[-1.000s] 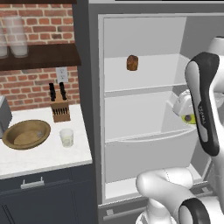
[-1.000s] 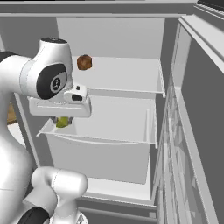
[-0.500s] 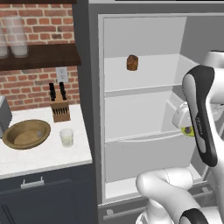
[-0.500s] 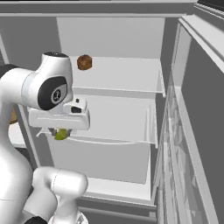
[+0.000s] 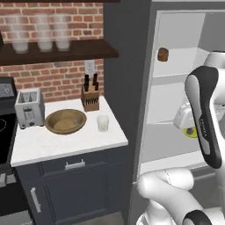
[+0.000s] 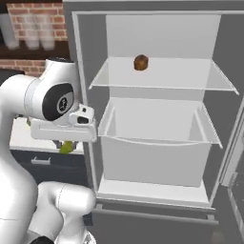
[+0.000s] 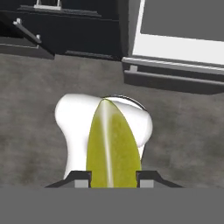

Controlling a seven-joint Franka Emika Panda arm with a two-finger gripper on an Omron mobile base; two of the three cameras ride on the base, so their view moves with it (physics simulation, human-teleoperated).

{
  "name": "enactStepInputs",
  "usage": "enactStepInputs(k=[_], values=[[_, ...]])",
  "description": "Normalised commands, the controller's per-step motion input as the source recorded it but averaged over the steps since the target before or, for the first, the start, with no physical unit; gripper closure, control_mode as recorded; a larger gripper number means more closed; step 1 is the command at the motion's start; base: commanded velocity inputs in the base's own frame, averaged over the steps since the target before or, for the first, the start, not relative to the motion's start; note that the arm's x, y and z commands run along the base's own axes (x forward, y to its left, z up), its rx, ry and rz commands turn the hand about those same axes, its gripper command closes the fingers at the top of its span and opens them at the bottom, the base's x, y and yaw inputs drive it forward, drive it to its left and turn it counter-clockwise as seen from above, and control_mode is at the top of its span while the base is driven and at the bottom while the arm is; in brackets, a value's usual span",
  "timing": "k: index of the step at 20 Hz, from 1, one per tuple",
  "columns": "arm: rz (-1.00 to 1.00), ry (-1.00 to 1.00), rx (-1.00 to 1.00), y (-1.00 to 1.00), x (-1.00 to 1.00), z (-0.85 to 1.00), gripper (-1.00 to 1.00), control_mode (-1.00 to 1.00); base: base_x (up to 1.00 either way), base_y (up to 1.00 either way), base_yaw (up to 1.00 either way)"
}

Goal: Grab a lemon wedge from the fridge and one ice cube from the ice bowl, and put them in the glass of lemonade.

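Lemon wedge: the lemon wedge [image 7: 114, 146] sits between the two fingertips, thin edge pointing away from the hand; it shows as a yellow-green sliver below the hand in the right base view [image 6: 66, 147] and at the hand's lower edge in the left base view [image 5: 190, 132].
Gripper: the gripper [image 7: 113, 179] is closed narrowly onto the wedge, one dark fingertip [image 7: 81, 179] pressed on each side of it; the hand points down at the floor.
Below the hand: grey speckled floor [image 7: 183, 127], with part of the robot's white body directly under the wedge.
Fridge: the fridge [image 6: 162, 143] stands open beside the hand, its pale shelves apart from the gripper; a brown muffin-like lump [image 6: 140, 62] rests on the upper shelf, well above the hand.
Glass of lemonade: the glass of lemonade [image 5: 103, 123] stands on the white counter [image 5: 52, 143], well away from the hand on the far side of the fridge wall.
Ice bowl: the ice bowl [image 5: 65, 121] lies just beside the glass, farther from the hand; a small clear ice cube is inside it.
Beyond the bowl: a toaster [image 5: 29, 107], a knife block [image 5: 90, 97] against the brick wall, and three frosted jars [image 5: 41, 38] on a dark shelf.
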Motion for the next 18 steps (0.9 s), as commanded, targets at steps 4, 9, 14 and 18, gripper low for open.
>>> enactStepInputs(k=[4, 9, 14, 18], values=[[0.0, 0.0, 0.0, 0.0, 0.0, 0.0, 1.0, 1.0, -0.06, 1.0, -0.44], [0.0, 0.0, 0.0, 0.0, 0.0, 0.0, 1.0, 1.0, 0.0, 0.94, -0.43], [0.0, 0.0, 0.0, 0.0, 0.0, 0.0, 1.0, 1.0, 0.18, 0.73, -0.28], [0.0, 0.0, 0.0, 0.0, 0.0, 0.0, 1.0, 1.0, 0.62, 0.31, -0.08]])
